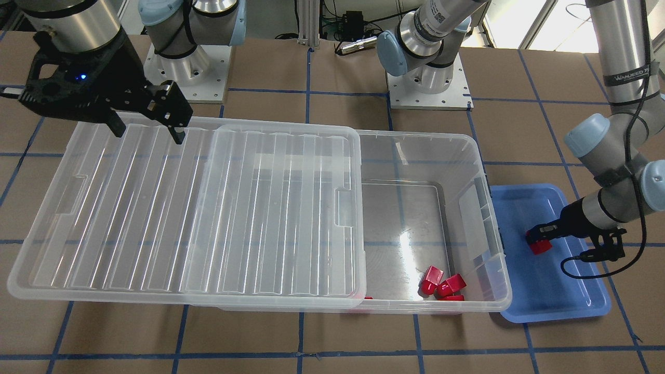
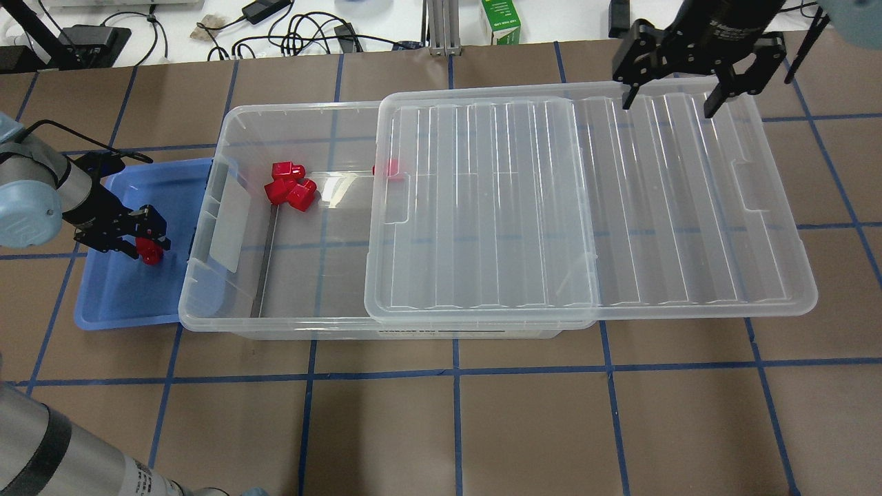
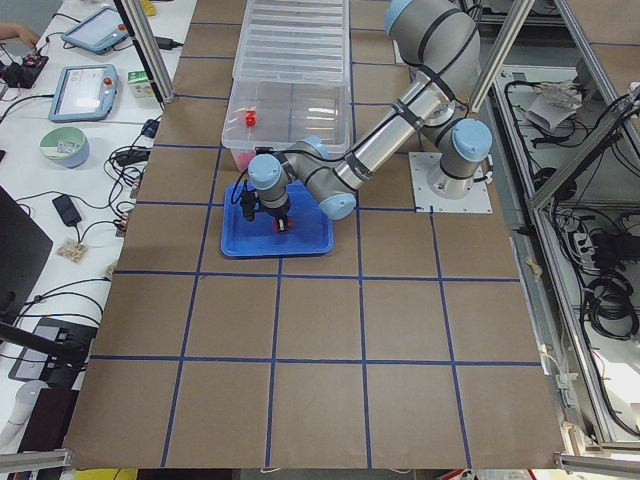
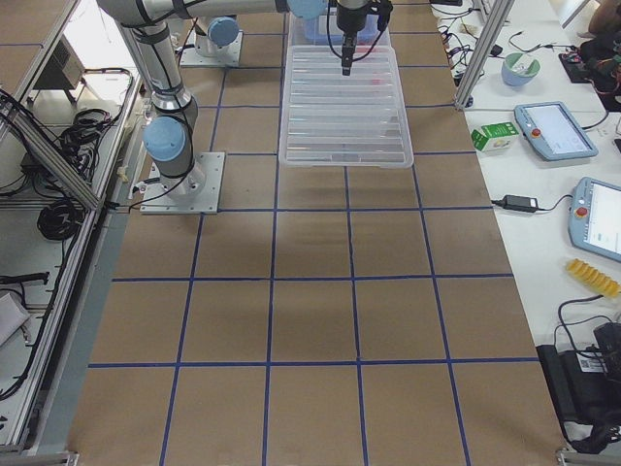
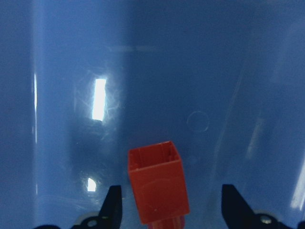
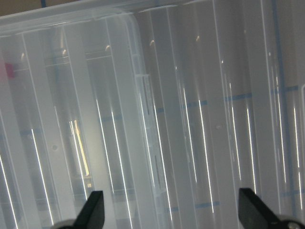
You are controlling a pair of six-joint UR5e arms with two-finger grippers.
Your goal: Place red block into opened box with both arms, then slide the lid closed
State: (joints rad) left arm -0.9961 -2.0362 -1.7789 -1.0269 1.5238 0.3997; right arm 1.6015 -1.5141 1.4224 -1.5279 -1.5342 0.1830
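Note:
A small red block (image 5: 157, 188) (image 2: 149, 253) lies in the blue tray (image 2: 117, 303). My left gripper (image 5: 171, 198) (image 2: 141, 244) is low over it and open, a finger on each side, neither touching. The clear box (image 2: 275, 324) (image 1: 483, 156) sits beside the tray. Its ribbed lid (image 2: 689, 207) (image 1: 130, 208) is slid toward my right, covers about half the box and overhangs that end. My right gripper (image 2: 667, 107) (image 1: 149, 134) (image 6: 172, 205) hangs open high above the lid, holding nothing.
Several red blocks (image 2: 289, 189) (image 1: 441, 283) lie in the box's uncovered end, and one more (image 2: 389, 167) shows at the lid's edge. The arm bases (image 1: 431, 93) stand behind the box. A green carton (image 2: 501, 21) and cables sit beyond the table.

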